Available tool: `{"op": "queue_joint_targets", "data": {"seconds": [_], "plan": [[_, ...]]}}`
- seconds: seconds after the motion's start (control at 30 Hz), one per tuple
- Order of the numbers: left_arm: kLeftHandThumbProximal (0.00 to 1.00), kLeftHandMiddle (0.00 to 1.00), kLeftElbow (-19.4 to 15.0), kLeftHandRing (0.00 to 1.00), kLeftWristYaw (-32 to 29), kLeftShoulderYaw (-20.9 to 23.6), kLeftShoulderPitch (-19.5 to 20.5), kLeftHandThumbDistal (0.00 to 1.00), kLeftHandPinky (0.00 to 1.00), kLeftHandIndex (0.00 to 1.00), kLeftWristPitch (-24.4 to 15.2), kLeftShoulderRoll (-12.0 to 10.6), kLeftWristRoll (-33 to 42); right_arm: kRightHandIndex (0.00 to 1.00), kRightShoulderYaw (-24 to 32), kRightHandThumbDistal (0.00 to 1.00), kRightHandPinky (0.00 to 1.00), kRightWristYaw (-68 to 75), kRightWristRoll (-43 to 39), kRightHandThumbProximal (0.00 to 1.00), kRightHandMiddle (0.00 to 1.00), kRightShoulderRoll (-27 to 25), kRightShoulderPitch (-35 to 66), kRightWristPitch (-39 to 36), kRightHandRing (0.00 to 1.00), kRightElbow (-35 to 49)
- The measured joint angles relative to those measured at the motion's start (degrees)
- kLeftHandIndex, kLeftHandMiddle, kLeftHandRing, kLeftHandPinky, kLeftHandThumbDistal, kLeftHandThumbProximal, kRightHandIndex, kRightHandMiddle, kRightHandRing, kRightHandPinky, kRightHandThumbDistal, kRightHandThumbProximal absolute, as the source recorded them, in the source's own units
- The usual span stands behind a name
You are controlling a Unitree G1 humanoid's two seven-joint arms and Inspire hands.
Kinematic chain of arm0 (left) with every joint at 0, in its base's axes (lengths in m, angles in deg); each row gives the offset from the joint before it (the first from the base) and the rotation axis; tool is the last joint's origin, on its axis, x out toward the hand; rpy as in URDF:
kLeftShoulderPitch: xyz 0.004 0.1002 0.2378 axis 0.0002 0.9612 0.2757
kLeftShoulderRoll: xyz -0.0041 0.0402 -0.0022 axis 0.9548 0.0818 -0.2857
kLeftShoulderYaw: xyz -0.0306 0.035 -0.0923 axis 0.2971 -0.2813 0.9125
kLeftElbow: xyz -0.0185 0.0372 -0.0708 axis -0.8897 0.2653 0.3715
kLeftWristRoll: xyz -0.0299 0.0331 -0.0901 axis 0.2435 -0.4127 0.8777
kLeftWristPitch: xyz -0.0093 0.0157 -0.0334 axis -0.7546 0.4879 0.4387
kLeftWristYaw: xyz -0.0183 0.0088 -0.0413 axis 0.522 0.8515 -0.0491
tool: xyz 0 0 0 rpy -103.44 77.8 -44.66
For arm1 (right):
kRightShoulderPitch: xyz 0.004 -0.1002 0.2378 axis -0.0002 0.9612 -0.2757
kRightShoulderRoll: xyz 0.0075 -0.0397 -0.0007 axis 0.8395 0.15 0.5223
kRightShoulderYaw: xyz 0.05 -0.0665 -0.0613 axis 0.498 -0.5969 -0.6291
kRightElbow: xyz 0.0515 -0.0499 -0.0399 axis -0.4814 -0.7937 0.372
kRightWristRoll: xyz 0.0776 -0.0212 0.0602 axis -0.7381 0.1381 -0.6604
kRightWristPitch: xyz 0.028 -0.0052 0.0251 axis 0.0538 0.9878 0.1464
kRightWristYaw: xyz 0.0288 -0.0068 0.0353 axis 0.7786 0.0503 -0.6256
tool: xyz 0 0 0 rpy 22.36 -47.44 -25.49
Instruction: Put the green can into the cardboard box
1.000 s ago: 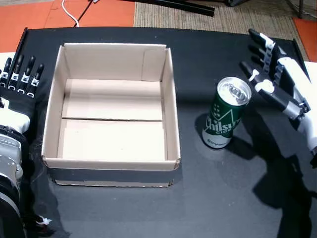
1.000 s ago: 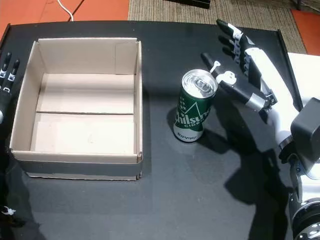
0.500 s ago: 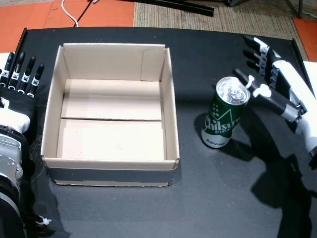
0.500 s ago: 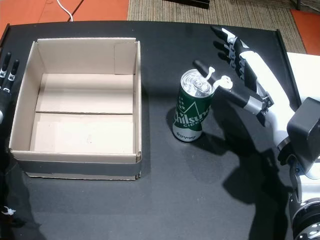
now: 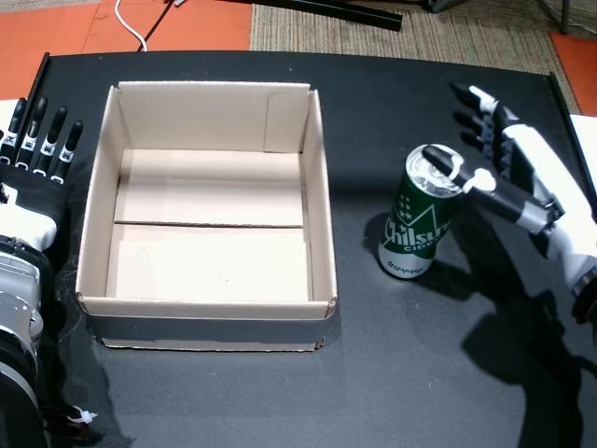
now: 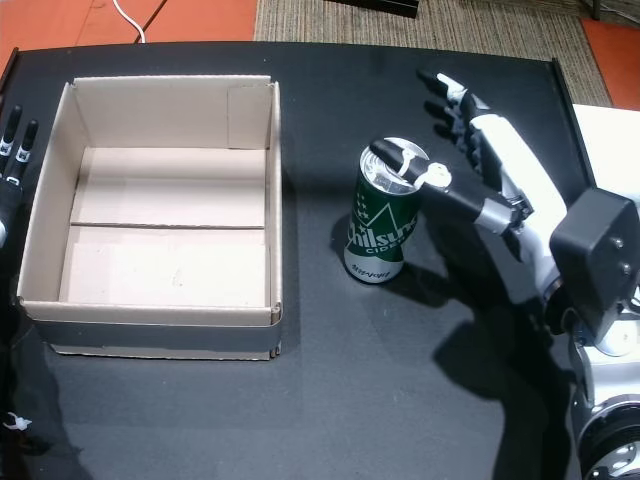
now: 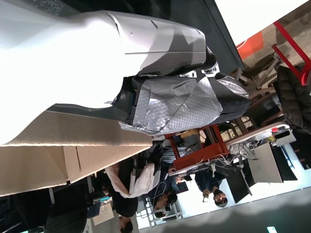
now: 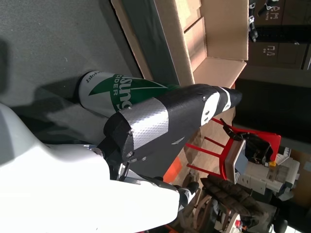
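The green can [image 5: 420, 217] [image 6: 383, 224] stands upright on the black table, right of the cardboard box [image 5: 317, 201] [image 6: 276, 215]. My right hand [image 5: 508, 173] [image 6: 485, 170] is open beside the can on its right, its thumb reaching over the can's silver top and the fingers spread behind it. The right wrist view shows the can [image 8: 116, 92] close under the thumb [image 8: 175, 116]. My left hand [image 5: 33, 159] [image 6: 12, 150] lies flat and open at the table's left edge, beside the box. The box is empty.
The black table [image 5: 420, 373] ends at the far side against orange floor and a woven mat [image 5: 392, 28]. A white cable [image 5: 131, 23] lies on the floor behind the box. In the left wrist view, people sit at desks in the room behind.
My right hand has moved left toward the can; its thumb now lies over the can's top. The can, the box and my left hand have stayed in place.
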Motion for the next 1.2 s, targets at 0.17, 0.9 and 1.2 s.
{"op": "queue_joint_targets", "data": {"seconds": [0.17, 0.9, 1.2], "plan": [[0.94, 0.54, 0.00, 0.76, 0.00, 0.00, 0.00, 0.00, 0.86, 0.48, 0.02, 0.01, 0.00, 1.00, -0.99, 1.00, 1.00, 0.01, 0.97, 0.64, 1.00, -0.02, -0.37, 0.50, 1.00, -0.05], [0.97, 0.57, 0.00, 0.77, 0.83, -0.23, -0.02, 0.00, 0.90, 0.54, 0.02, 0.00, 0.00, 1.00, -6.80, 1.00, 1.00, -10.19, 3.19, 0.56, 1.00, 0.40, -0.38, 1.56, 1.00, 1.47], [1.00, 0.61, 0.00, 0.80, 0.87, -0.06, -0.03, 0.00, 0.92, 0.57, 0.02, 0.02, 0.00, 1.00, -6.63, 1.00, 1.00, -7.81, 3.76, 0.59, 1.00, 0.44, -0.50, 2.85, 1.00, -0.45]]}}
